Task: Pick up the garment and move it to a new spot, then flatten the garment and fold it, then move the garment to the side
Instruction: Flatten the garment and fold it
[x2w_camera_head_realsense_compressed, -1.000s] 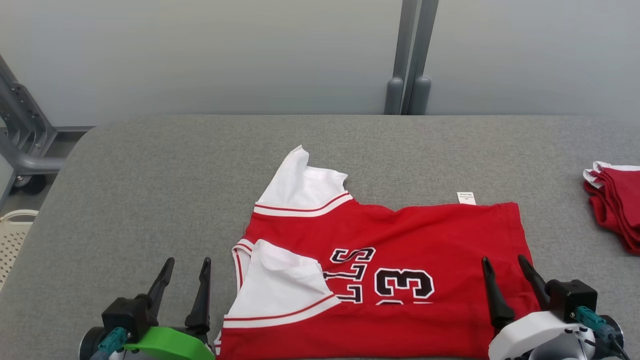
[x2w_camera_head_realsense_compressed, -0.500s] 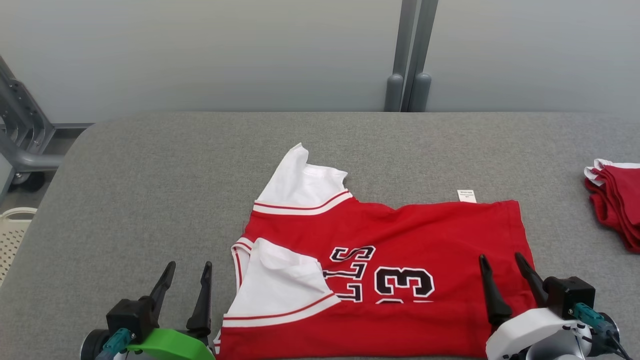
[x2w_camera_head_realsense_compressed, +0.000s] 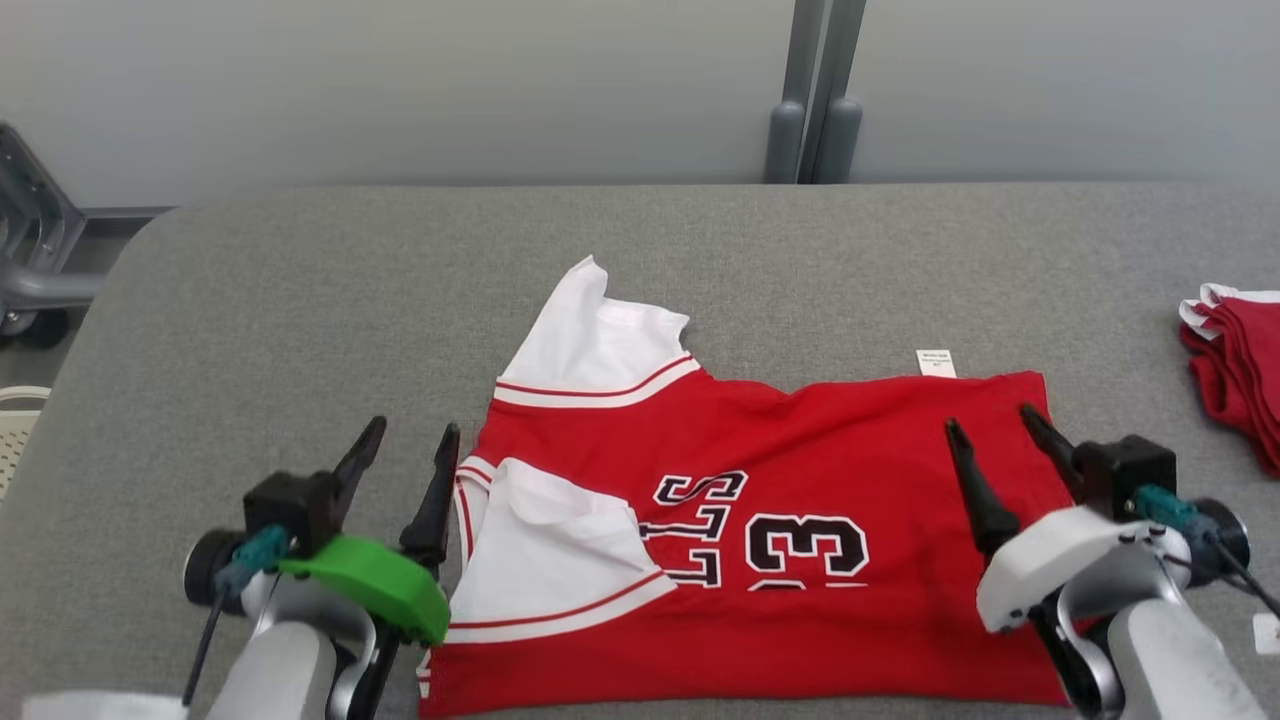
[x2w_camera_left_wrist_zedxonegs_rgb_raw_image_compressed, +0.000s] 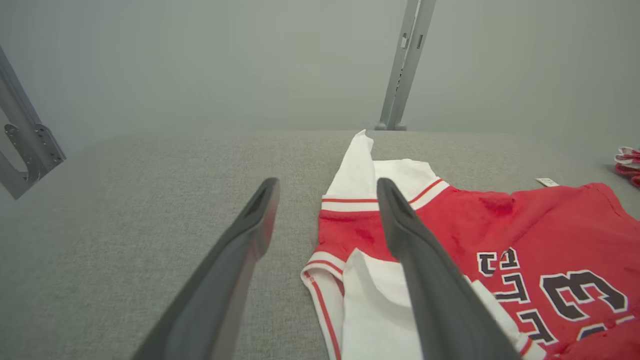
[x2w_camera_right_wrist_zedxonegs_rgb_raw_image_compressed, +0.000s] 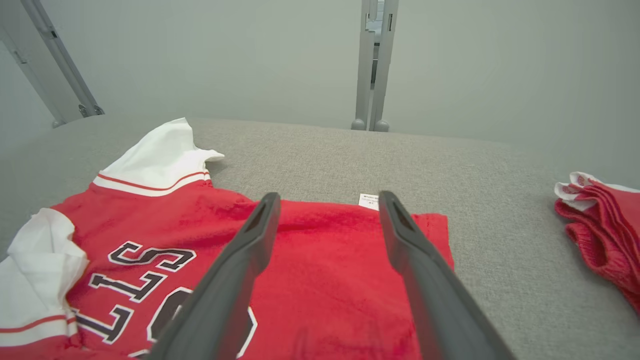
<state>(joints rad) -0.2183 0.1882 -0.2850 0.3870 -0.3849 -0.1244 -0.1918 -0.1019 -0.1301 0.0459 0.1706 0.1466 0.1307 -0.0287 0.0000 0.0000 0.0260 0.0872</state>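
**Both pincers released over a jersey lying near the front edge**

A red short-sleeved jersey with white sleeves and black, white-edged lettering (x2w_camera_head_realsense_compressed: 800, 440) lies spread on the grey fabric-covered table (x2w_camera_head_realsense_compressed: 300, 300). It sits close to the front edge and about midway between the left and right edges. It lies sideways, with the collar end toward the left edge and the hem toward the right edge. The near sleeve is folded in over the chest. The far sleeve sticks out toward the back edge with its tip crumpled upward. A small white label (x2w_camera_head_realsense_compressed: 935, 362) pokes out from the jersey's far side, near the hem.

The left gripper (x2w_camera_head_realsense_compressed: 415, 428) is at the collar end, its fingers pointing toward the back edge. Its jaws are spread wide and hold nothing; one finger is over bare table and the other over the jersey's edge. The right gripper (x2w_camera_head_realsense_compressed: 988, 418) is over the hem end, its jaws likewise released and empty.

A pile of folded red cloth with white trim (x2w_camera_head_realsense_compressed: 1235, 370) rests at the right edge, well apart from the jersey.
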